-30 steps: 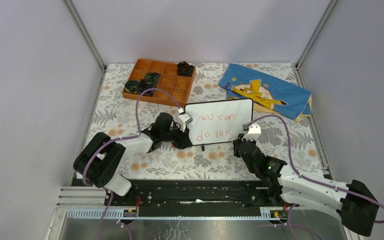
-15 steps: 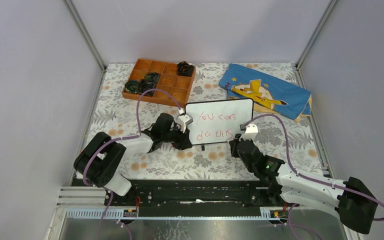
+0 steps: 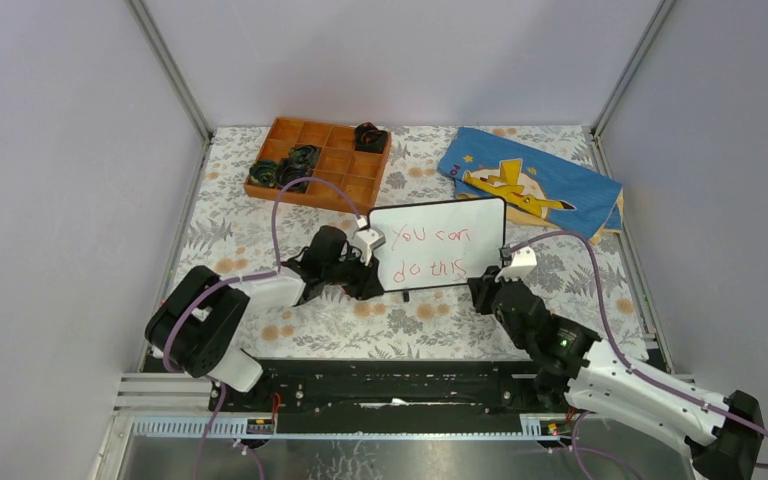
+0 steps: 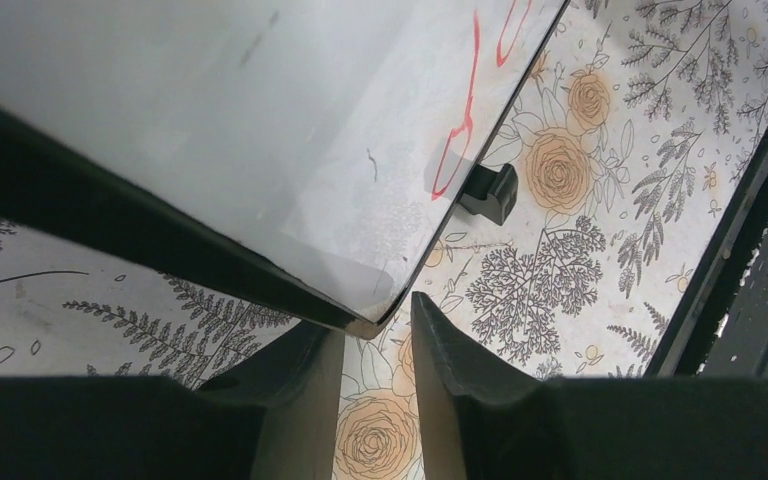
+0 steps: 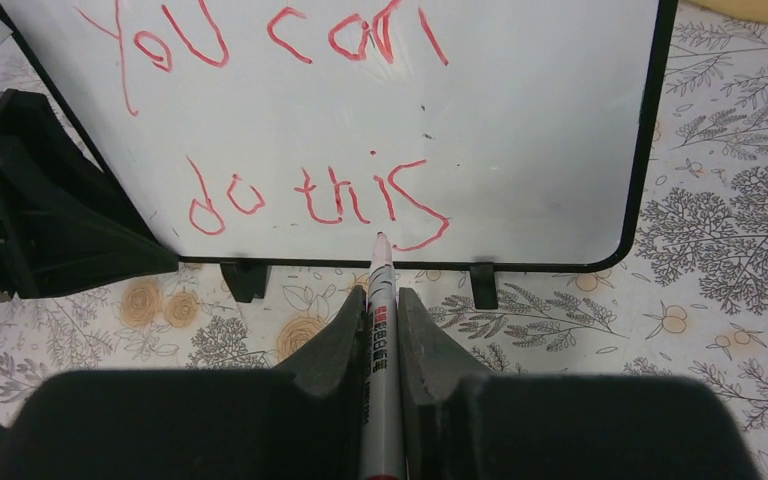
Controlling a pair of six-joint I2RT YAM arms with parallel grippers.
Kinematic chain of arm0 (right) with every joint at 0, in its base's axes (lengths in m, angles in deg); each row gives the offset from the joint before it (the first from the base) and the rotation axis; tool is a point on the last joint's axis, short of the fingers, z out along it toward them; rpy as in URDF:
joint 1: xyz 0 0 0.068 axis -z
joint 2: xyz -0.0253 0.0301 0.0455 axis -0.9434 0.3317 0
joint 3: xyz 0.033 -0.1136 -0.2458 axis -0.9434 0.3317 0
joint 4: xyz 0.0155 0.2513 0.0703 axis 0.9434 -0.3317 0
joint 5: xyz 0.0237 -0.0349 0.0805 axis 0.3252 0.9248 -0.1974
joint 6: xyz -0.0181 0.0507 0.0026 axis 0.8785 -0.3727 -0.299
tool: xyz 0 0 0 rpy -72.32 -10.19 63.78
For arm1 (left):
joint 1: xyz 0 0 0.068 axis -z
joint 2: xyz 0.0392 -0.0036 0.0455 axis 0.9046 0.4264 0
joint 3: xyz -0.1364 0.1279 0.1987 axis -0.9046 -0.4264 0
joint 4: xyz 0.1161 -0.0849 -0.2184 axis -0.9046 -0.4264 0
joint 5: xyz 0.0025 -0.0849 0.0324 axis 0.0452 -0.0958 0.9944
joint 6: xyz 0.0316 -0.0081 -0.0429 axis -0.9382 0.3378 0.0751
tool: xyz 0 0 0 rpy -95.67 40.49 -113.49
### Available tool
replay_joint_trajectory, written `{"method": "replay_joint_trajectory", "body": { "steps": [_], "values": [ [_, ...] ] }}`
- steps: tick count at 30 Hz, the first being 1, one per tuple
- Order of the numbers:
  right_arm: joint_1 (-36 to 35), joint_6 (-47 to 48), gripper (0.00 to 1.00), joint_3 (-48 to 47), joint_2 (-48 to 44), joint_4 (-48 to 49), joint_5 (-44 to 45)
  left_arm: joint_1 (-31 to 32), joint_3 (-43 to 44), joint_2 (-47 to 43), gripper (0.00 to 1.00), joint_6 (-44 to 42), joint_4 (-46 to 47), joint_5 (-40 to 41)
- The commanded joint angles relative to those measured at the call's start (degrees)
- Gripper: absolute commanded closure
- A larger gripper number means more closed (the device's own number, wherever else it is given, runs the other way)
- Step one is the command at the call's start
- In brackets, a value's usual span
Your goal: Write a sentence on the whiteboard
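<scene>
The whiteboard (image 3: 460, 222) stands upright on its little feet at the table's middle. The sentence (image 3: 434, 251) on it reads "You can do this" in red, in two lines. My left gripper (image 3: 368, 283) is part open around the board's lower left corner (image 4: 370, 318), one finger behind the board and one in front. My right gripper (image 5: 380, 292) is shut on a white marker (image 5: 379, 340). The marker's red tip (image 5: 378, 238) points at the board just under the last letter of "this" (image 5: 358, 195). In the top view, the right gripper (image 3: 485, 291) sits off the board's lower right corner.
An orange compartment tray (image 3: 325, 160) holding dark coiled items is at the back left. A blue cloth with a yellow figure (image 3: 550, 190) lies at the back right. A floral cloth covers the table, and metal frame posts stand at the far corners.
My right arm has risen a little, carrying the marker up with it. The left arm and the board have stayed put.
</scene>
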Motion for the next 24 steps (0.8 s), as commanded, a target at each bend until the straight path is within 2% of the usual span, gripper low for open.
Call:
{"method": "replay_joint_trajectory", "body": {
  "steps": [1, 12, 19, 24],
  "values": [
    [0.39, 1.38, 1.00, -4.58, -3.32, -7.93, -1.35, 0.35, 0.23, -3.56, 0.62, -1.21, -0.56, 1.59],
    [0.37, 2.24, 1.00, -6.91, -8.22, -10.85, 2.30, -0.40, -2.23, -10.22, 0.54, 0.27, -0.23, 5.73],
    [0.40, 2.03, 1.00, -6.48, -8.75, -10.36, 4.02, -2.16, -3.17, -9.39, 0.50, 2.19, 1.62, 6.55],
    [0.33, 2.37, 1.00, -5.52, -10.02, -10.01, 4.23, -3.38, -3.18, -8.75, 0.39, 2.73, 2.03, 5.87]
  ]
}}
